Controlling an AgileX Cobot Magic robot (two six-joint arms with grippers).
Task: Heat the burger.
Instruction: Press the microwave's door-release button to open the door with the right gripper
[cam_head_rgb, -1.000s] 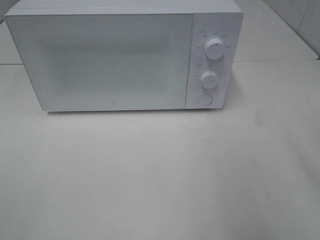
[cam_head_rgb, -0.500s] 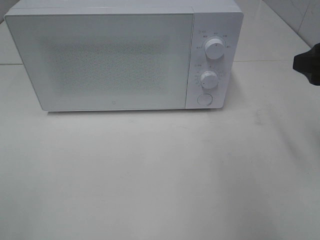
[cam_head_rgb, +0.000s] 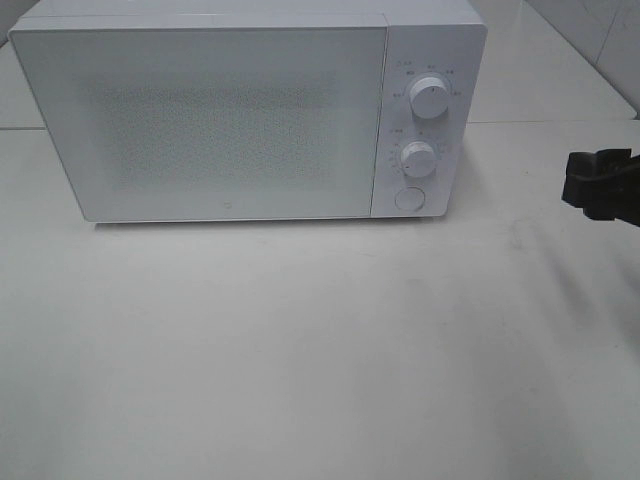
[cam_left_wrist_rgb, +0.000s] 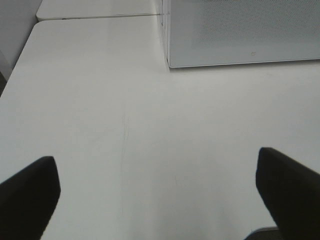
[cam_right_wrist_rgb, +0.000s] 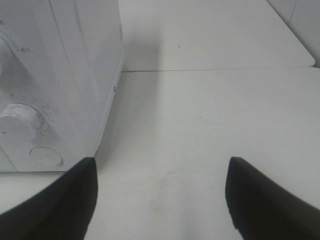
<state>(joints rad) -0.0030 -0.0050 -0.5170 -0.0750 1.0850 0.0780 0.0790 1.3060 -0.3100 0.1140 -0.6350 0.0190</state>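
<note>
The burger is out of view in every frame. A white microwave (cam_head_rgb: 220, 120) stands at the back of the table with its door shut. My right gripper (cam_head_rgb: 574, 185) reaches in from the right edge, well to the right of the microwave's control panel. In the right wrist view the right gripper (cam_right_wrist_rgb: 160, 200) is open and holds nothing, with the microwave's side (cam_right_wrist_rgb: 80, 75) beside it. In the left wrist view my left gripper (cam_left_wrist_rgb: 157, 197) is wide open over bare table, short of the microwave's lower left corner (cam_left_wrist_rgb: 170, 62). The high view does not show the left gripper.
The control panel carries an upper knob (cam_head_rgb: 428, 97), a lower knob (cam_head_rgb: 418, 158) and a round button (cam_head_rgb: 408, 198). A seam (cam_right_wrist_rgb: 215, 70) joins two white tabletops behind the microwave. A tiled wall (cam_head_rgb: 600, 30) rises at the back right.
The right gripper has come into the high view from the right edge and moved further left and nearer. The microwave stays shut and unmoved.
</note>
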